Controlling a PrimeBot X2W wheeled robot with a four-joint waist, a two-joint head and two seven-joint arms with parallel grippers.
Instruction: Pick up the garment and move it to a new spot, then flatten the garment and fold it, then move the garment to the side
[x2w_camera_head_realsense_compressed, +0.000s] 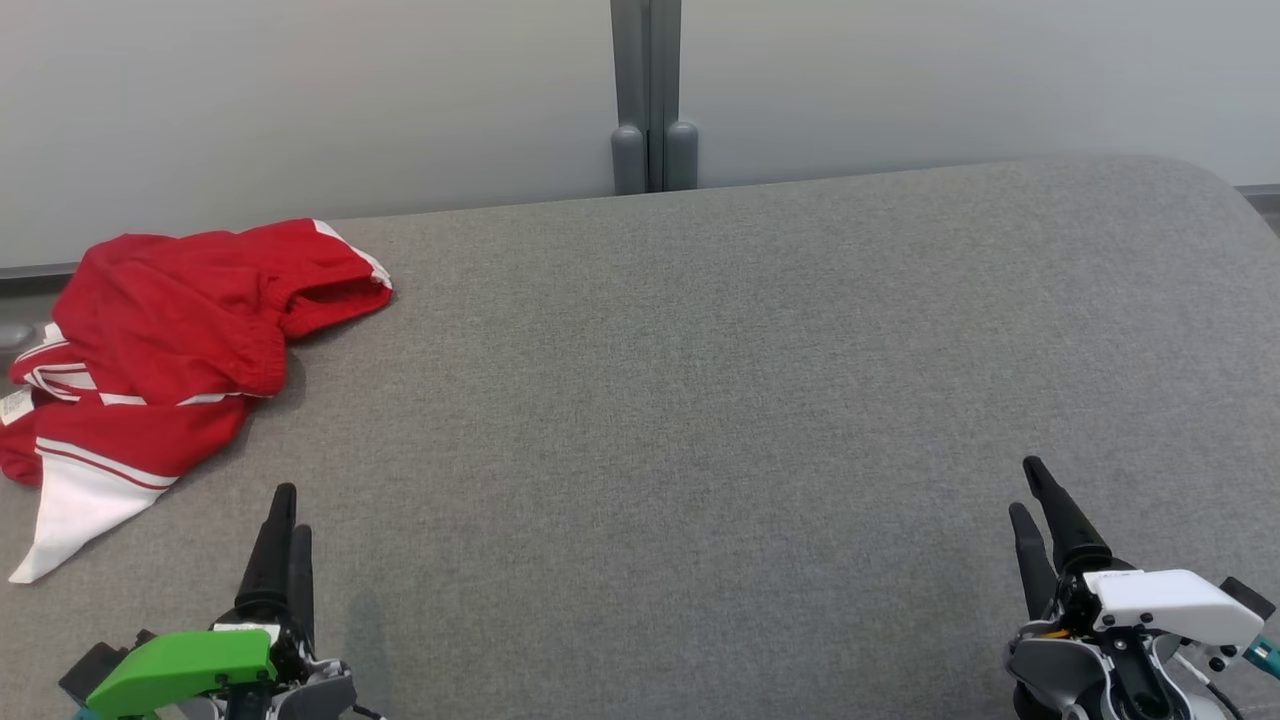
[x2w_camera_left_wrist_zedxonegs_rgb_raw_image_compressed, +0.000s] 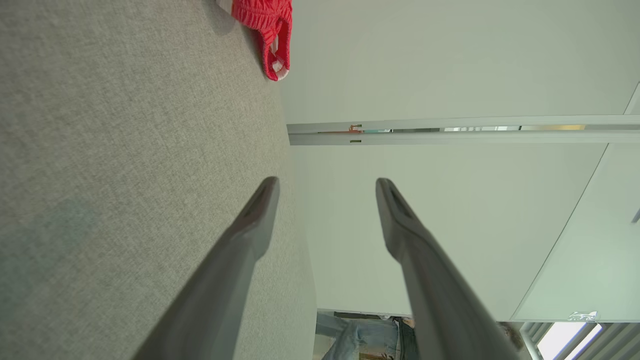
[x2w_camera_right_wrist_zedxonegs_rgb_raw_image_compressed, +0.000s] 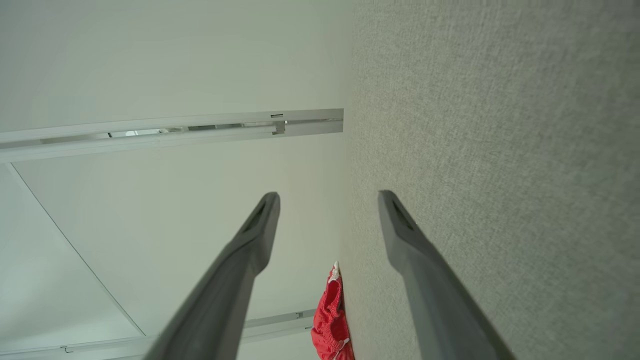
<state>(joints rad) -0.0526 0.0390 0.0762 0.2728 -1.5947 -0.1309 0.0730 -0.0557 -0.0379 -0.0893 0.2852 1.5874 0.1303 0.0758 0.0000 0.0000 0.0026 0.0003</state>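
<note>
Awaiting pickup, step one not yet begun: red garment (x2w_camera_head_realsense_compressed: 170, 350) crumpled at the far-left edge of the grey surface (x2w_camera_head_realsense_compressed: 700, 400); left gripper (x2w_camera_head_realsense_compressed: 290, 510) and right gripper (x2w_camera_head_realsense_compressed: 1025, 487) both spread apart, empty, neither touching it; next move probably needs a leftward reach.

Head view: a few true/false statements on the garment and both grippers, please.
1. The red garment lies crumpled at the left of the grey surface. True.
2. The left gripper is shut on the garment. False: it is open, empty and apart from the cloth.
3. The right gripper is open and holds nothing. True.
4. The garment lies folded flat in the middle. False: it is bunched up at the left edge.
</note>
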